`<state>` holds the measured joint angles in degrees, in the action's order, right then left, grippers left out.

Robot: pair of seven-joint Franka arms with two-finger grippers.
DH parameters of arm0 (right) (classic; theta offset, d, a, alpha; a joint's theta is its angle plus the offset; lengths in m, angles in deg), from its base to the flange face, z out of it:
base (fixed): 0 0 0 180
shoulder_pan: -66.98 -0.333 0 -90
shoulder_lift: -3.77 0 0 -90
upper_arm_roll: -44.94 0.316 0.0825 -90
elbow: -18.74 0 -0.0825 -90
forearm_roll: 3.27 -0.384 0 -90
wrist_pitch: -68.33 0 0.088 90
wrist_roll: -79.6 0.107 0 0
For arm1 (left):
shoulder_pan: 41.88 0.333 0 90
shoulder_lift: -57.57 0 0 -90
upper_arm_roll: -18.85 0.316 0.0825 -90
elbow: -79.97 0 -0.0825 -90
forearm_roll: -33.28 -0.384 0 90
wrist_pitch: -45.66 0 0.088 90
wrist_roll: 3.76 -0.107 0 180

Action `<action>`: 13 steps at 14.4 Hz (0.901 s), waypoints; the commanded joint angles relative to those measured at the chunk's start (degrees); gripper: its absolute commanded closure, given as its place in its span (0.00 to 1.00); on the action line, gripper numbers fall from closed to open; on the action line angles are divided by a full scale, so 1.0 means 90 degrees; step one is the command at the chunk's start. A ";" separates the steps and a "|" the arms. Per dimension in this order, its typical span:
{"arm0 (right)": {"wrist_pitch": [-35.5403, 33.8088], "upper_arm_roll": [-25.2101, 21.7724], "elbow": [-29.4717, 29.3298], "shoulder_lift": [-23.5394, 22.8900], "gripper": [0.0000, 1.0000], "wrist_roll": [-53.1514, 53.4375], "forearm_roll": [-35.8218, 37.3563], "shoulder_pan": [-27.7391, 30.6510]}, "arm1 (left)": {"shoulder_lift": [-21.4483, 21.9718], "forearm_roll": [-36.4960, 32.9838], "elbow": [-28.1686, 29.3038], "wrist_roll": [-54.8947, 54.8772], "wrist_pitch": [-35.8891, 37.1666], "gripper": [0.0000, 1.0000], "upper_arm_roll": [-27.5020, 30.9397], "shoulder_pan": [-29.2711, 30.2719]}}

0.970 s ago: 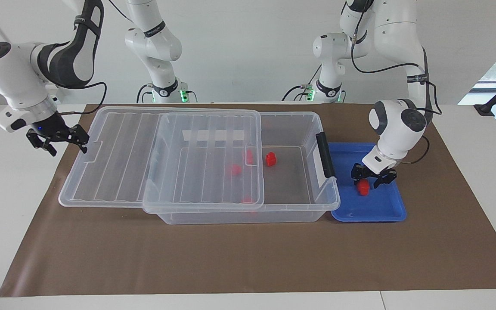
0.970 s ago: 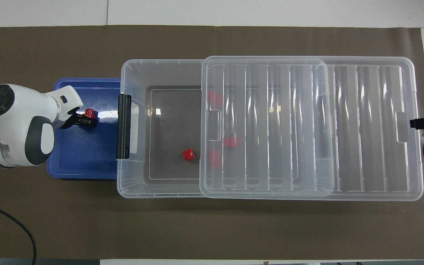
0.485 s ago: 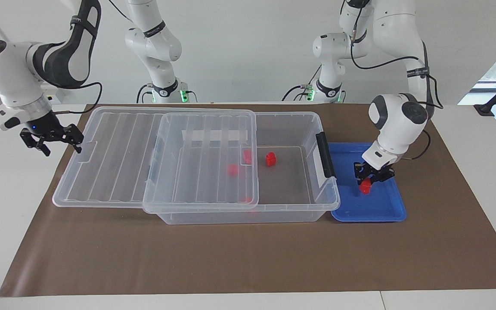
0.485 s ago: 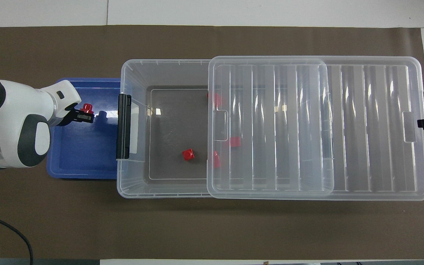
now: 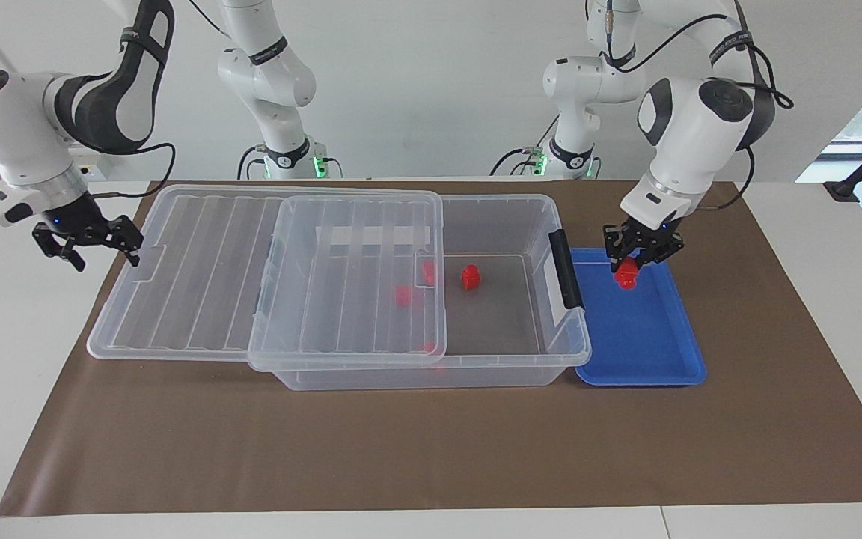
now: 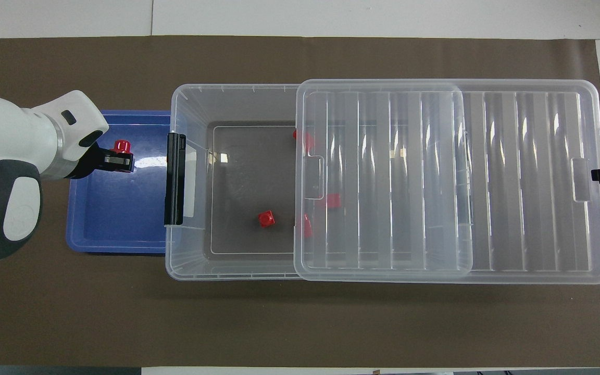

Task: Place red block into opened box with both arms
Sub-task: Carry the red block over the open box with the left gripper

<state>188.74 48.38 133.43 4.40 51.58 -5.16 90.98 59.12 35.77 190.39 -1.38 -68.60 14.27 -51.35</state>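
Lifted off the tray (image 5: 663,352), left hand (image 5: 639,258) grips red block (image 5: 627,275); right hand (image 5: 87,238) wide.

You have open room over the part of the large clear plastic box (image 5: 506,329) at the centre right of the facing view, where its ribbed transparent lid (image 5: 266,277) is slid aside; one small red plastic block (image 5: 470,276) sits on that bare floor. The lid covers the rest of the box, centre left, and juts out past its end. Your way in from the shallow blue tray (image 5: 648,352), right of centre, crosses the box's end wall and its black latch handle (image 5: 567,269). The brown mat (image 5: 431,449) along the bottom of the frame lies bare.
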 commanded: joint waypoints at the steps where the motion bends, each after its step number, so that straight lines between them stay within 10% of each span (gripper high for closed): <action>1: -0.0612 0.0057 -0.0534 -0.0051 0.00 0.0065 0.0064 -0.0184 | -0.0192 0.0007 -0.0335 0.1001 0.0157 1.00 0.0020 -0.0635; 13: -0.2334 0.0076 -0.1640 0.0213 0.00 0.2361 0.0073 -0.1836 | -0.2065 -0.1048 -0.0481 0.3602 -0.1541 1.00 0.0020 -0.2063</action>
<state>168.56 49.25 118.72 6.08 72.13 -5.14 74.06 44.06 27.86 187.74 29.40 -80.21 13.72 -69.17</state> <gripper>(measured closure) 0.000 0.661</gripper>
